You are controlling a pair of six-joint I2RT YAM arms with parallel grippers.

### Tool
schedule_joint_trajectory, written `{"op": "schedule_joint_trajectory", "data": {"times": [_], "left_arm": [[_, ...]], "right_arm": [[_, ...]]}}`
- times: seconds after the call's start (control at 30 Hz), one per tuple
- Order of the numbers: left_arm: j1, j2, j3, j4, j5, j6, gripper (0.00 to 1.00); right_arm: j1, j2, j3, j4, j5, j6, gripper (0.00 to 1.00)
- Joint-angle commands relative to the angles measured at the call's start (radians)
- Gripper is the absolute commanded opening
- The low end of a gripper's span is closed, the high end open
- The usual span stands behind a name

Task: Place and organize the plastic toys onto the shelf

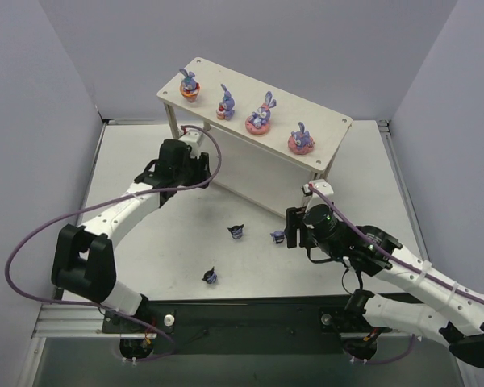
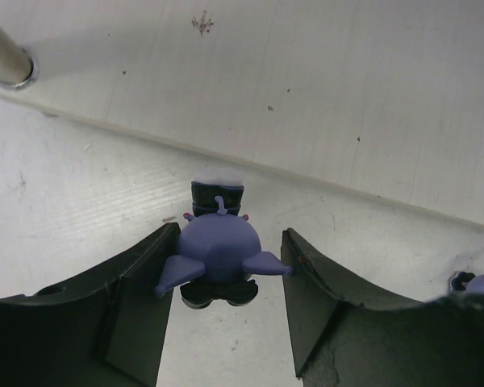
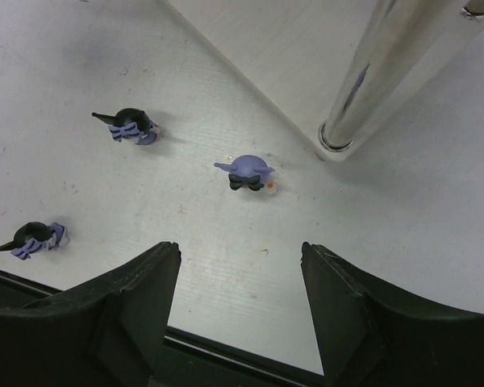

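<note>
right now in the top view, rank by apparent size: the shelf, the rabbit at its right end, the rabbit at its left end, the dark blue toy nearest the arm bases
1. shelf
2. right-end rabbit, looks slightly wider
3. left-end rabbit, close to it, so unsure
4. dark blue toy, smallest

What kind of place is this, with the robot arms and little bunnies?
Probably a robot testing lab: two robot arms bolted to a white table, plain grey walls boxing it in, toy rabbits on a wooden shelf.
</note>
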Motion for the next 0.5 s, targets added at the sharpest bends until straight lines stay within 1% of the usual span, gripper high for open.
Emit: {"op": "schedule_joint_trajectory", "data": {"times": [0.0, 0.2, 0.47], "left_arm": [[0.028, 0.094, 0.126, -0.024, 0.077, 0.103, 0.13], [0.064, 0.192, 0.216, 0.013, 0.131, 0.122, 0.13], [0.110, 0.303, 0.275, 0.021, 0.226, 0.178, 0.11]], "right_arm": [[-0.019, -0.051, 0.030, -0.051, 0.042, -0.030, 0.63], [-0.026, -0.089, 0.048, -0.065, 0.057, -0.059, 0.63], [-0.029, -0.103, 0.054, -0.072, 0.074, -0.067, 0.63]]}}
